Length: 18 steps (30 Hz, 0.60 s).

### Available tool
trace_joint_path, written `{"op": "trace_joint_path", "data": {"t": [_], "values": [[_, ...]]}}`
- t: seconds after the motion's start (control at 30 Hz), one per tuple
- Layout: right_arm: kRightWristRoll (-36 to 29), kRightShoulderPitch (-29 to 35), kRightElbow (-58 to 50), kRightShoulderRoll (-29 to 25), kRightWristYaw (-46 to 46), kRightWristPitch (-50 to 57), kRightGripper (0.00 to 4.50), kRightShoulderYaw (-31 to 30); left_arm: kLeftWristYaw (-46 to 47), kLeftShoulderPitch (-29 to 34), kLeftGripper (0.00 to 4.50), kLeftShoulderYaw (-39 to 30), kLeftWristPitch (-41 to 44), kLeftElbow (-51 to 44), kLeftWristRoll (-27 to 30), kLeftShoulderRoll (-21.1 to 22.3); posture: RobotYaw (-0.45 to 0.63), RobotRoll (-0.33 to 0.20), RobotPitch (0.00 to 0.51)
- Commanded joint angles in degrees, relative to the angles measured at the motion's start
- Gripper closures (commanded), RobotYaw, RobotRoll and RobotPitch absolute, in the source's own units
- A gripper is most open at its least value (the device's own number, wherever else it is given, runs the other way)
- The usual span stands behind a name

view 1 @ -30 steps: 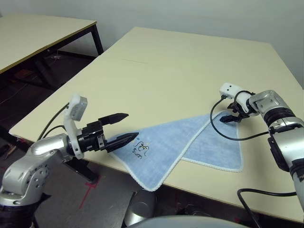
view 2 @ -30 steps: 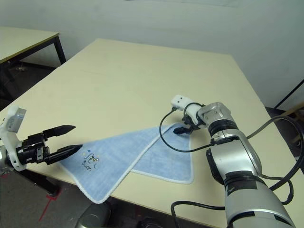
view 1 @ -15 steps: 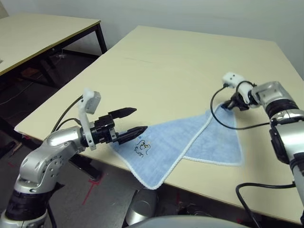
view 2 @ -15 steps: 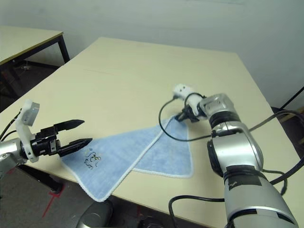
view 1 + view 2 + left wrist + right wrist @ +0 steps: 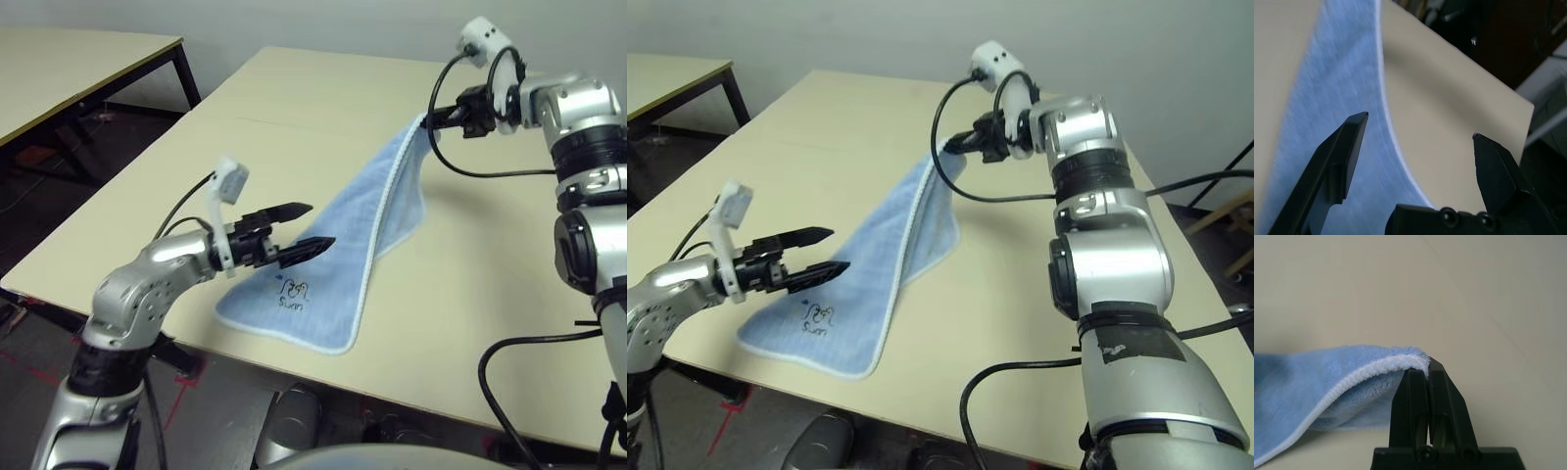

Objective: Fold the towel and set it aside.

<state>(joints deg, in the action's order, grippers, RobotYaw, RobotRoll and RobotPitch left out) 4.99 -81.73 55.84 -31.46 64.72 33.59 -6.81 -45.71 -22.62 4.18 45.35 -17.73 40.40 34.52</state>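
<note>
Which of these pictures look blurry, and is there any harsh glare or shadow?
Left wrist view: the towel is smeared and soft; the open left gripper is sharp. Right wrist view: crisp. Eye views: even light, no glare, a faint shadow beneath the lifted cloth.

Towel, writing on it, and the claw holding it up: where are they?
towel [image 5: 387, 201]: left eye view, hanging middle.
embroidered motif [image 5: 292, 294]: left eye view, lettering.
right gripper [image 5: 431, 119]: left eye view, fingertips pinching corner.

We've got even, soft indoor light here, no glare on the table [image 5: 323, 108]. The towel [image 5: 382, 211] drops a faint shadow beside itself. Our left wrist view blurs up close; head views stay sharp.
</note>
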Motion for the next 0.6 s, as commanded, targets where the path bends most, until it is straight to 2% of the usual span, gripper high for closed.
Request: {"op": "trace_joint_path", "data": {"t": [0.03,0.13,0.3,0.47,0.6], "values": [[1.00,-2.58,2.31,0.41,-3.13,0.19,4.47,-0.64,3.24,-5.06,0.00,2.91,8.54,2.98,0.24,-2.22,0.19,0.000,0.042],[1.28,-3.16,4.32,0.81,-5.11,-1.40,4.47,-0.81,3.86,-7.81,0.00,4.40,13.15,4.79,-0.01,-3.02,0.18,0.000,0.044],[1.54,-4.24,9.05,1.35,-10.84,-4.72,4.47,-0.06,1.07,-11.07,0.00,11.01,15.14,7.92,-3.45,-2.80,0.18,0.000,0.044],[1.91,-5.05,11.33,1.74,-11.61,-6.19,4.47,-0.46,-1.03,-13.42,0.00,15.09,17.95,9.41,-3.89,-4.27,0.20,0.000,0.043],[2.25,-5.46,12.58,2.28,-12.39,-7.00,4.47,-0.37,-2.66,-14.84,0.00,19.79,17.85,11.27,-6.73,-4.79,0.21,0.000,0.037]]}}
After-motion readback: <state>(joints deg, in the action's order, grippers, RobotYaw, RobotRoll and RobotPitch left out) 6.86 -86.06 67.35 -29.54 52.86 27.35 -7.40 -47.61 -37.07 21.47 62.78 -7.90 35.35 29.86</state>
